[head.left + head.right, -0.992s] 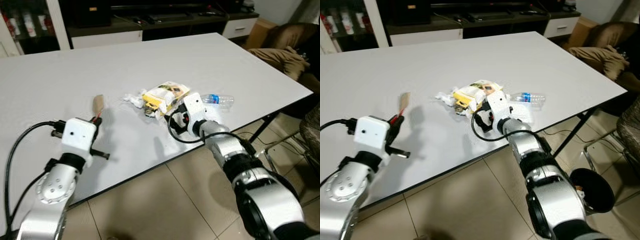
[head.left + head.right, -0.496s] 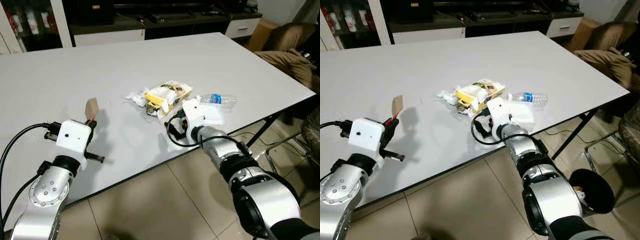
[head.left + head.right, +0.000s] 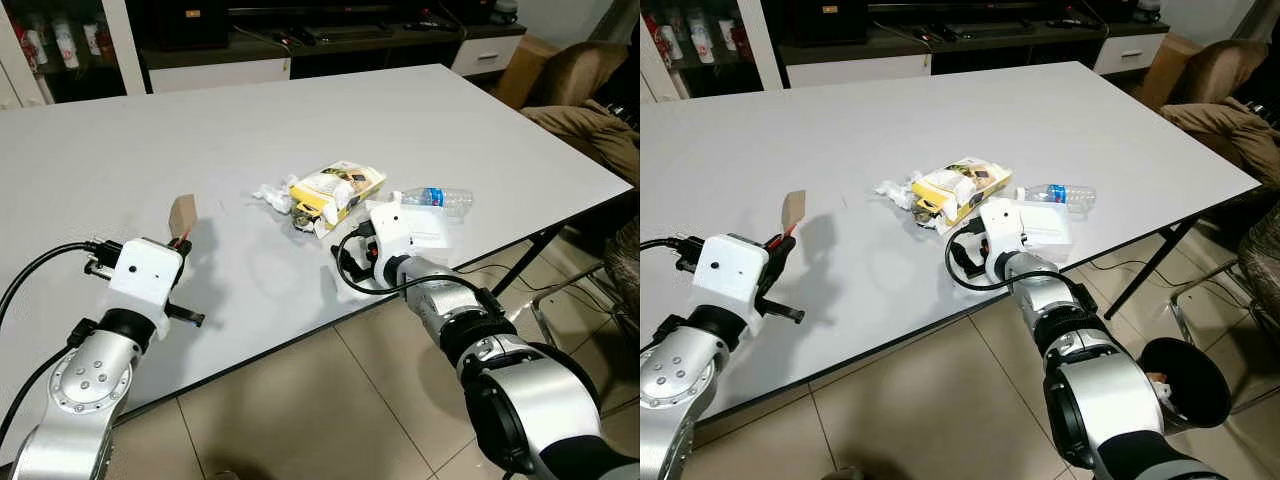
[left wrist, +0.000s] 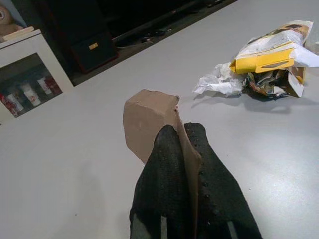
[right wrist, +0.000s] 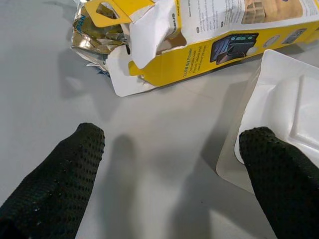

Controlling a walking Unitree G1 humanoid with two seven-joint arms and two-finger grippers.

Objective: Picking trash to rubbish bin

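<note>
A flat brown cardboard scrap (image 4: 149, 117) stands upright between the black fingers of my left gripper (image 4: 182, 144), which is shut on it well above the white table (image 3: 300, 100) at the left. Mid-table lies a trash pile: a torn yellow box (image 3: 335, 187), crumpled white paper (image 3: 270, 196), a clear plastic bottle (image 3: 435, 198) and a white plastic tray (image 5: 284, 114). My right gripper (image 5: 169, 149) stands open low over the table, just short of the yellow box (image 5: 209, 45), with one finger at the tray's edge. A black rubbish bin (image 3: 1183, 380) sits on the floor at the right.
The table's front edge runs diagonally close to both arms, with tiled floor (image 3: 330, 410) below. A chair with brown cloth (image 3: 585, 115) stands past the table's right end. A dark TV cabinet (image 3: 300, 40) and a white shelf (image 3: 60, 50) line the back.
My right gripper has come down a little toward the table. The left gripper still holds the cardboard scrap, at about the same height.
</note>
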